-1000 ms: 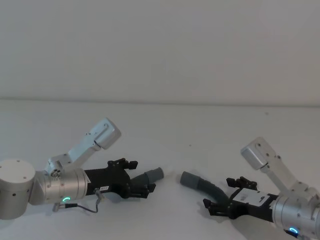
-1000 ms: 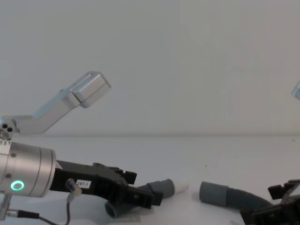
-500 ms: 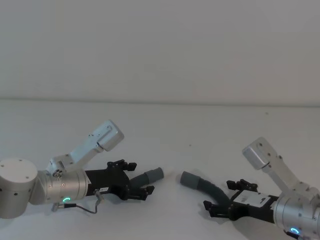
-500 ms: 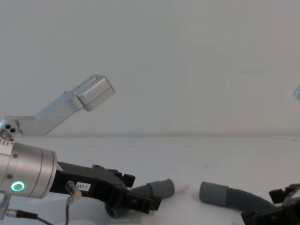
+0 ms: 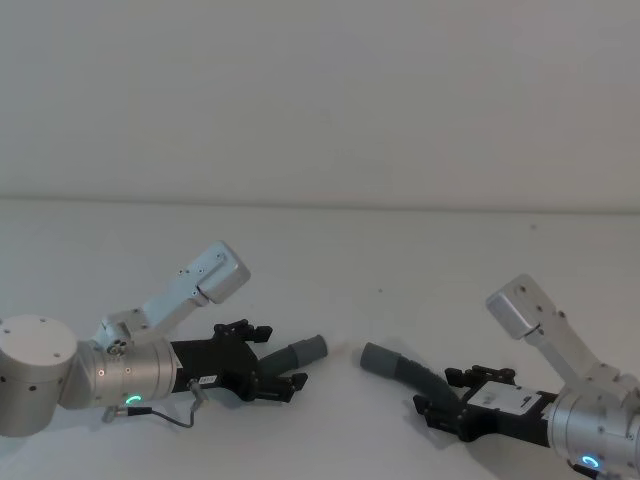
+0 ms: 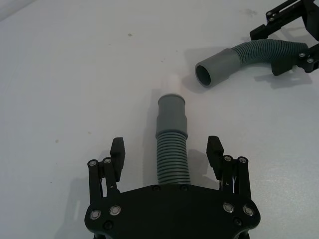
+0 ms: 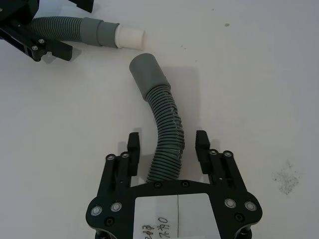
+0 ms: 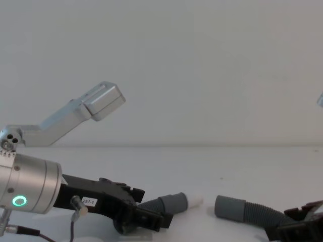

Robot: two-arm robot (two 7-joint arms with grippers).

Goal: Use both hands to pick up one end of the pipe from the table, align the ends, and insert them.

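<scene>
The left gripper point(image 5: 270, 357) is open, its fingers standing on both sides of the hose piece point(image 6: 172, 154) with the white tip point(image 7: 129, 37), not touching it. The right gripper point(image 5: 447, 392) is open in the same way around the other hose piece point(image 7: 164, 114). Both pieces lie on the white table point(image 5: 400, 250), the socket cuff point(image 7: 144, 72) near the tip but apart.

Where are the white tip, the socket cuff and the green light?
white tip point(image 7: 130, 37), right wrist view, middle of its side.
socket cuff point(image 6: 222, 60), left wrist view, its smooth wall.
green ring light point(image 8: 19, 201), chest view, ring's middle.
</scene>
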